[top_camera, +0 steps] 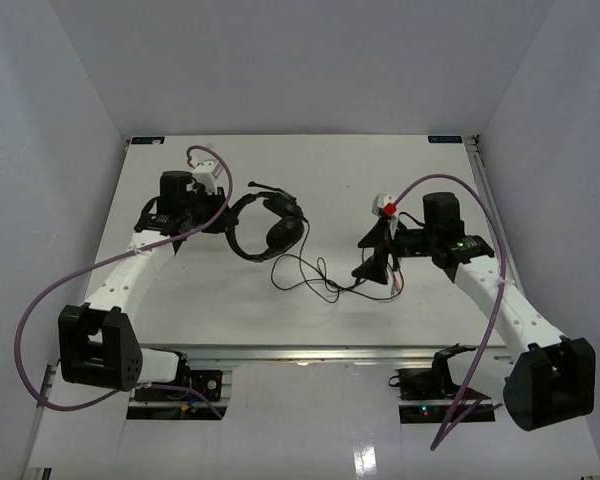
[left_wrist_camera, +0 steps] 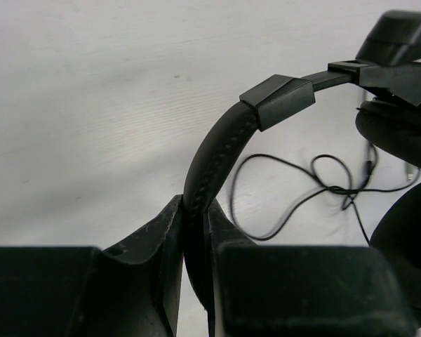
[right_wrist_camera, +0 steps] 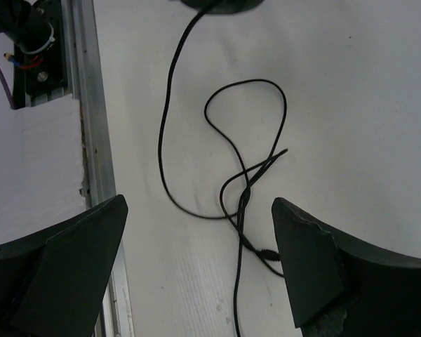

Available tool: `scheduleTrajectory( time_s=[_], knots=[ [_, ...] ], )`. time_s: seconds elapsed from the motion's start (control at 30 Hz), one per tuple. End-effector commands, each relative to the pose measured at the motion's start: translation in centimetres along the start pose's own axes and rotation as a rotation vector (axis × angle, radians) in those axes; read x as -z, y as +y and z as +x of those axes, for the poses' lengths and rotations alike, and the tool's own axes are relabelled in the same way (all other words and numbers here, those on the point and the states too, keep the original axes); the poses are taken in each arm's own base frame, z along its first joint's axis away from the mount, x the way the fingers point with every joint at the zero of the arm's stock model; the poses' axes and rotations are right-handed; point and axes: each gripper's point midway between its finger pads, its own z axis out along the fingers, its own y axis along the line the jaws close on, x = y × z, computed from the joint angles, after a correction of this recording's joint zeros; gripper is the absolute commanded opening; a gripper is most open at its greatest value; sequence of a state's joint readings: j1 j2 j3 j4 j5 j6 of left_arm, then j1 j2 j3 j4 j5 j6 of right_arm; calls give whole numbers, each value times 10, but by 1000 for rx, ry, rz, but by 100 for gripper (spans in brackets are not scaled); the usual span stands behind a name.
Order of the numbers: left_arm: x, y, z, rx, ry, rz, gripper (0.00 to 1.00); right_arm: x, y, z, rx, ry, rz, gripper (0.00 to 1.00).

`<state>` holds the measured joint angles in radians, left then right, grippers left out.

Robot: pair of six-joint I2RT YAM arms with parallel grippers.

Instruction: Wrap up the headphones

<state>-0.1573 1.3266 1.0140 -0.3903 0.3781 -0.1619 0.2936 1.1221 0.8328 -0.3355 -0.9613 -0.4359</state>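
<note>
The black headphones (top_camera: 270, 228) are held in the air left of the table's middle, earcups toward the right. My left gripper (top_camera: 226, 218) is shut on the curved headband (left_wrist_camera: 217, 151); its jaws pinch the padded band between them (left_wrist_camera: 194, 210). Both earcups show at the right of the left wrist view. The thin black cord (top_camera: 305, 275) lies in loose loops on the table between the arms. My right gripper (top_camera: 375, 252) is open and empty, hovering over the tangled cord (right_wrist_camera: 245, 189). The cord's plug (right_wrist_camera: 266, 254) lies near the right fingertip, and the jaws (right_wrist_camera: 198, 203) are spread wide.
The aluminium rail (top_camera: 300, 352) runs along the table's near edge and shows in the right wrist view (right_wrist_camera: 91, 126). White walls enclose the table on three sides. Purple arm cables (top_camera: 40, 300) loop beside both arms.
</note>
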Motion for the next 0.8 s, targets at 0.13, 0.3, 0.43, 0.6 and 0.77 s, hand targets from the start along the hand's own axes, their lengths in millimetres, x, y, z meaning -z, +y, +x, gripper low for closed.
scheduleTrajectory(
  time_s=[0.13,0.3,0.43,0.6,0.77],
  knots=[
    [-7,-51,-47,183,-118,93,0,-39,-15,-88,6,-176,68,90],
    [3,-69,-69,191,-159,139,0,-62,14,-72,133,-222,-255,90],
    [19,-78,-79,206,-199,161,0,-85,9,-63,156,-259,-345,90],
    [43,-85,-98,246,-278,167,0,-98,26,-37,174,-243,-461,92],
    [63,-92,-126,332,-385,182,0,-93,77,0,251,-230,-650,83]
  ],
)
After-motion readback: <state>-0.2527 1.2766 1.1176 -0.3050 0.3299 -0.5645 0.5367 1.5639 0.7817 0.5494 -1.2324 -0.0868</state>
